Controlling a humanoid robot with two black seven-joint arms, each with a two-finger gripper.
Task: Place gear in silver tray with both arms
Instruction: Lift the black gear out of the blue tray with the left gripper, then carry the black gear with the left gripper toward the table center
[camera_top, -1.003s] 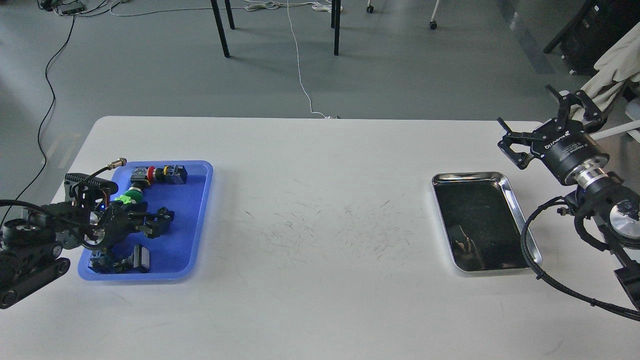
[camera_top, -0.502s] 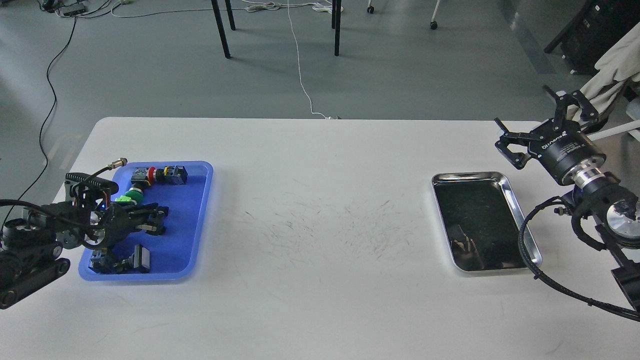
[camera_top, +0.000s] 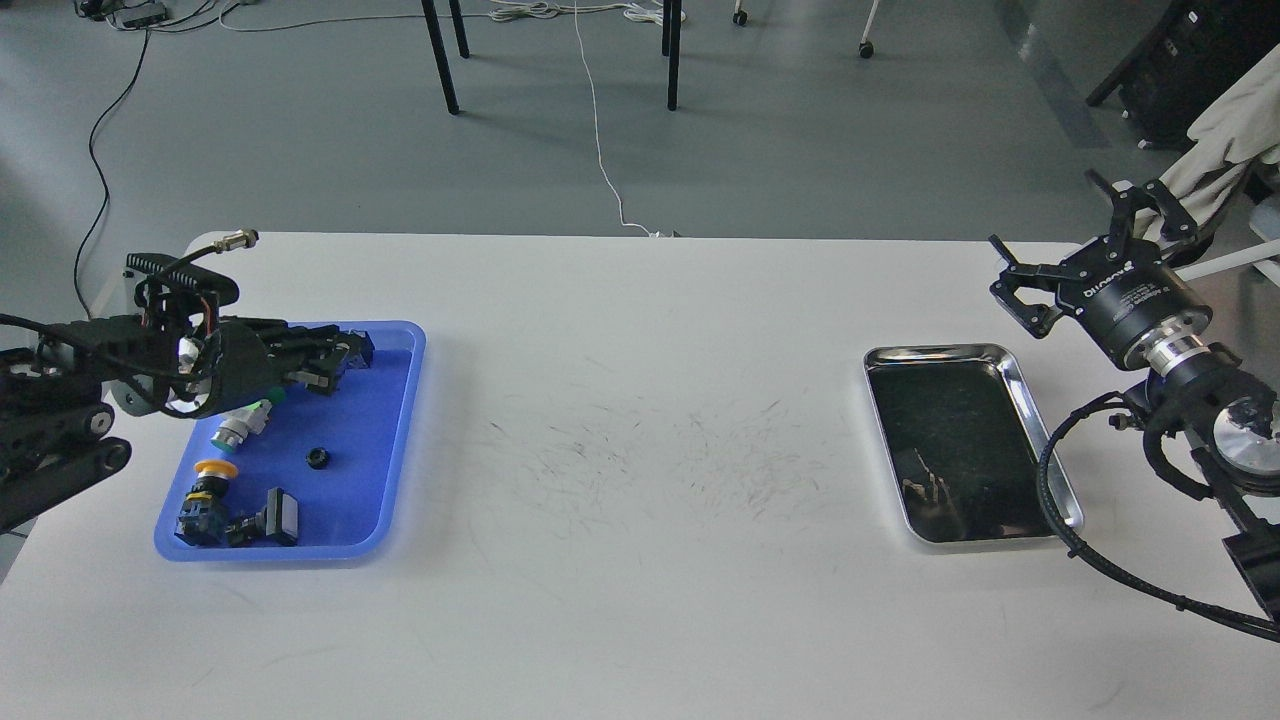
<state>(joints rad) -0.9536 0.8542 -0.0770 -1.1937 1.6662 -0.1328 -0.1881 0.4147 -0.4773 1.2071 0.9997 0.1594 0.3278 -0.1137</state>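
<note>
- The left arm is lifting and moving toward the far side of the blue tray (camera_top: 405, 350); half a second ago it was sitting low over the middle of that tray, and now its left gripper (camera_top: 335, 362) is hovering over the tray's far end.
- With the arm risen, parts that it was hiding are showing: a green-and-white push button (camera_top: 243, 424), a yellow-capped switch (camera_top: 205, 483), a black block (camera_top: 275, 517), and a small dark ring-like piece (camera_top: 318, 459), which is probably the gear, though it is too small to be certain.
- The left gripper's fingers are looking drawn close together, pointing right, but dark parts lie right behind them, so I cannot tell whether anything is being held.
- If that small ring is the gear, it is lying loose on the blue floor, so the lift is probably coming away empty and the pick is still to do.
- The right gripper (camera_top: 1075, 245) is staying where it was, spread wide open and empty, hanging beyond the far right corner of the silver tray (camera_top: 1020, 375).
- The silver tray is sitting empty on the table (camera_top: 640, 600), well apart from the blue one, so a hand-over across the middle is still ahead.
</note>
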